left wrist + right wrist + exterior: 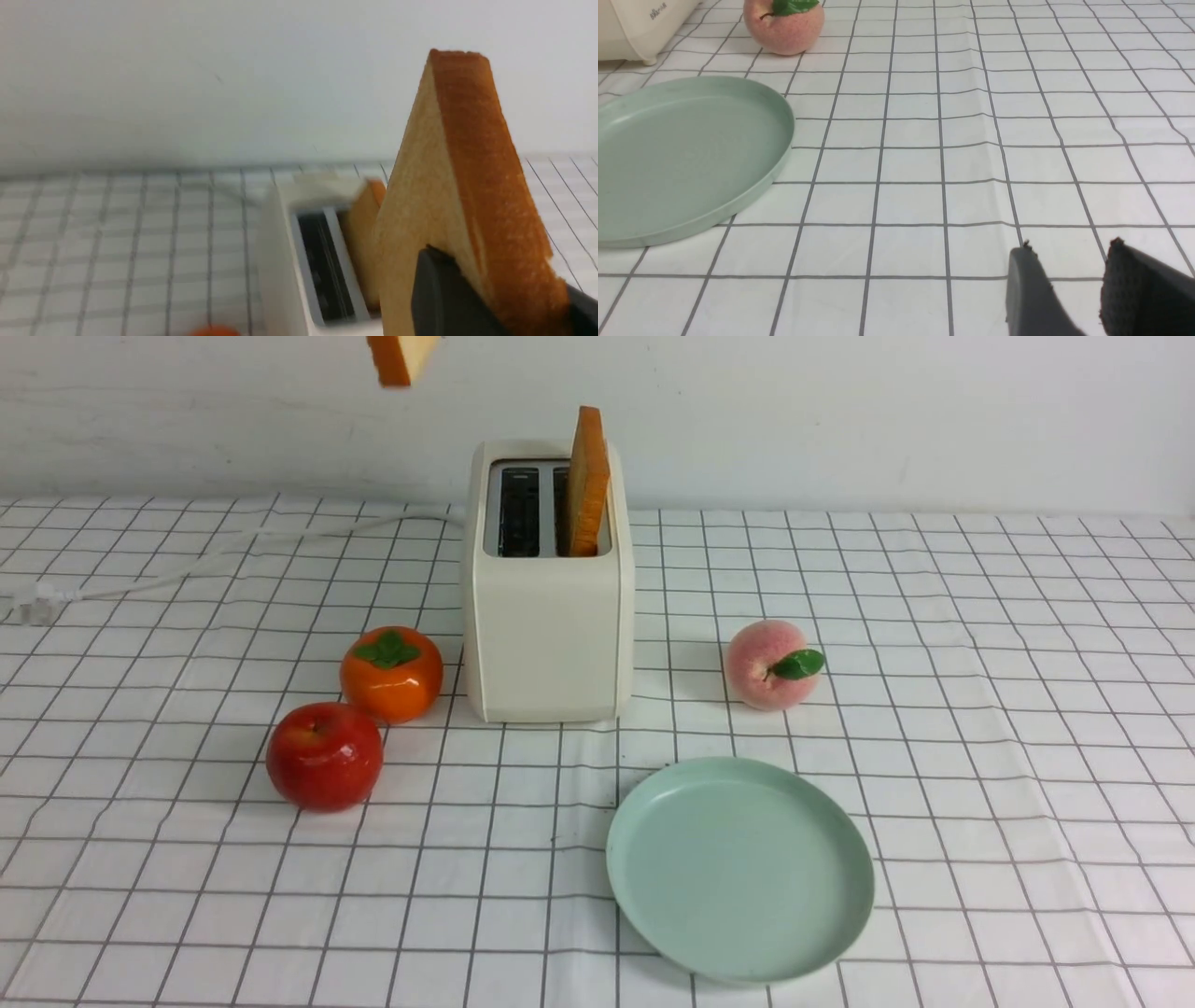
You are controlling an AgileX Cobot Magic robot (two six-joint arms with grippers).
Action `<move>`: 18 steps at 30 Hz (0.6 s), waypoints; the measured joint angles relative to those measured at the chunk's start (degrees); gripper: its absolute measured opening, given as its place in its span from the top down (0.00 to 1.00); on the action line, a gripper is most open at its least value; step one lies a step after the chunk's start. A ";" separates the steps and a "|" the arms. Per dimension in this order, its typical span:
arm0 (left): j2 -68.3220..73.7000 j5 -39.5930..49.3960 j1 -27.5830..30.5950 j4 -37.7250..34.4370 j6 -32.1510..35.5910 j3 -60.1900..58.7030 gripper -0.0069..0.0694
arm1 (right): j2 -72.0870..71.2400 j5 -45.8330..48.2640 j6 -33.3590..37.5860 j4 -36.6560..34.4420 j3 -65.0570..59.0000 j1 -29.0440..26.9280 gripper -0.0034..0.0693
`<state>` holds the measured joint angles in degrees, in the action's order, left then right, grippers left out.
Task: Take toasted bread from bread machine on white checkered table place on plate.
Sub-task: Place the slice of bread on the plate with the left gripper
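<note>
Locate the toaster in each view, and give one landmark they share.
Front view: the toaster, upper middle.
Left wrist view: lower middle of the picture, partly behind a toast slice.
Right wrist view: upper left corner, cut off by the edge.
Shared landmark: the checkered tablecloth.

Exposure: bright, diffuse illumination | Source: outside all views; direction undetermined | Shadows: soft, below the round pale green plate (740,868) | Glare: small highlights on the glossy red apple (325,756) | Focus: front view sharp; left wrist view background blurred, including the boxy cream-white toaster (285,261) | Right wrist view: white grid-patterned tablecloth (906,200) crisp
</note>
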<state>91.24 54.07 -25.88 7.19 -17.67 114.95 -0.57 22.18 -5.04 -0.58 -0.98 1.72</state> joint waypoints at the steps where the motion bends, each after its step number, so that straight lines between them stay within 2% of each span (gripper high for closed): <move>1: -1.62 4.02 0.00 -7.19 4.82 -2.21 0.76 | 0.00 0.00 0.00 0.00 0.00 0.00 0.62; 2: -3.18 6.54 0.00 -15.27 9.05 -5.91 0.76 | 0.00 0.00 0.00 0.00 0.00 0.00 0.62; 3: -4.24 6.72 0.00 -20.41 11.65 -9.38 0.76 | 0.00 0.00 0.00 0.00 0.00 0.00 0.62; 4: -4.46 6.73 0.00 -21.43 12.67 -10.94 0.76 | 0.00 0.00 0.00 0.00 0.00 0.00 0.62; 5: -5.92 5.76 -0.27 -27.41 15.69 -16.12 0.76 | 0.00 0.00 0.00 0.00 0.00 0.00 0.62; 8: -8.76 -1.63 -1.76 -40.06 23.78 -30.16 0.76 | 0.00 0.00 0.00 0.00 0.00 0.00 0.62; 9: -9.17 -2.32 -1.88 -40.81 24.36 -32.26 0.76 | 0.00 0.00 0.00 0.00 0.00 0.00 0.62; 10: -10.33 -7.83 -3.00 -46.22 28.61 -39.37 0.76 | 0.00 0.00 0.00 0.00 0.00 0.00 0.62; 12: -11.03 -13.81 -4.32 -51.89 33.16 -44.95 0.76 | 0.00 0.00 0.00 0.00 0.00 0.00 0.62; 13: -11.28 -20.54 -5.77 -58.77 38.09 -51.25 0.76 | 0.00 0.00 0.00 0.00 0.00 0.00 0.62; 14: -11.21 -27.22 -7.78 -66.58 46.03 -57.09 0.76 | 0.00 0.00 0.00 0.00 0.00 0.00 0.62; 16: -10.75 -32.56 -9.55 -75.26 56.10 -60.66 0.76 | 0.00 0.00 0.00 0.00 0.00 0.00 0.62; 17: -10.75 -32.88 -9.67 -76.03 57.01 -60.80 0.76 | 0.00 0.00 0.00 0.00 0.00 0.00 0.62; 18: -10.11 -34.37 -10.36 -81.54 63.23 -61.41 0.76 | 0.00 0.00 0.00 0.00 0.00 0.00 0.62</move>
<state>81.13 19.70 -36.25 -74.35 45.55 53.54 -0.57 22.18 -5.04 -0.58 -0.98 1.72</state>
